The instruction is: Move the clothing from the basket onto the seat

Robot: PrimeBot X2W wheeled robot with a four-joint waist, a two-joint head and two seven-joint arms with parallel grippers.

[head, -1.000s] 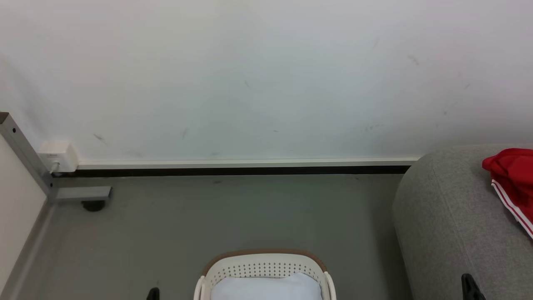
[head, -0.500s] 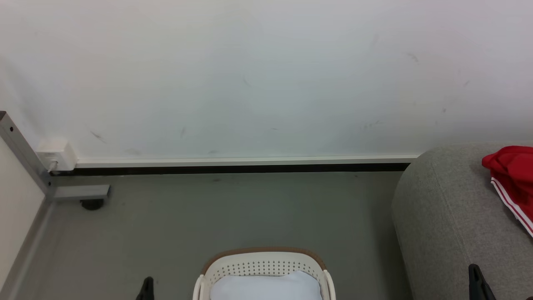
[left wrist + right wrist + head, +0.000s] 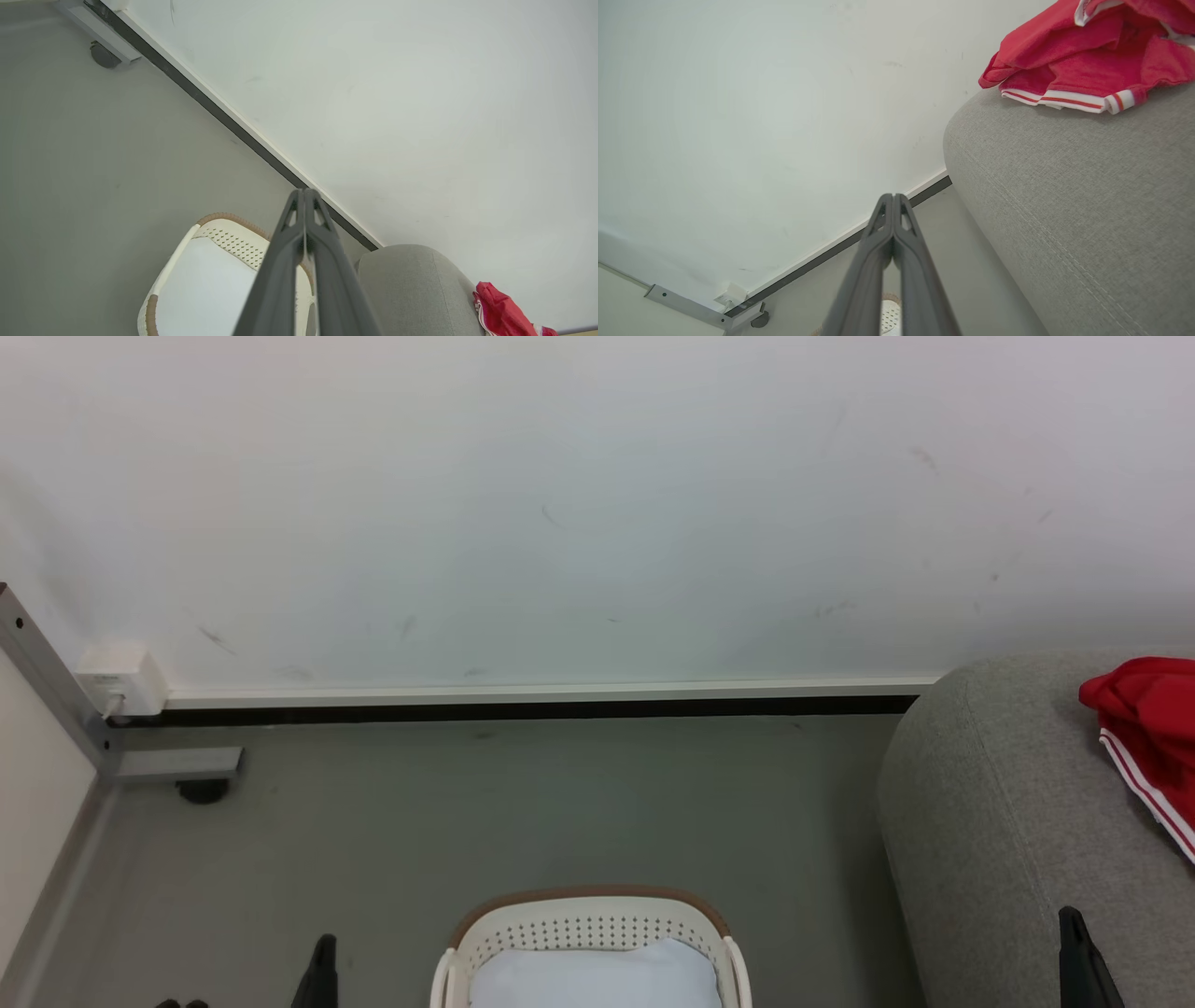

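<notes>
clothing (image 3: 1146, 728) is lying bunched on top of the seat (image 3: 990, 821) at the far right of the head view. its white-striped hem is running slantwise down toward that view's right edge. the basket (image 3: 588, 933) is standing on the floor (image 3: 560, 803) at the bottom centre, near the seat's rounded end but not touching it. the part of it in view is holding a pale blue-white pad (image 3: 597, 980) and nothing red, though its near half is being cut off by the frame.

the left gripper (image 3: 322, 963) is poking up at the lower left, just beside the basket. the right gripper (image 3: 1075, 943) is rising at the lower right, in front of the seat's grey flank. in each wrist view the two dark fingers are pressing together tip to tip, with nothing caught between them.

the basket is sitting between the two arms, closer to the left one. the clothing is lying ahead of the right gripper and off to its right, up on the cushion. judging from this, the transfer is looking finished or nearly so. any further reach into the basket would be suiting the left arm better, and its fingers would be needing to spread first.
</notes>
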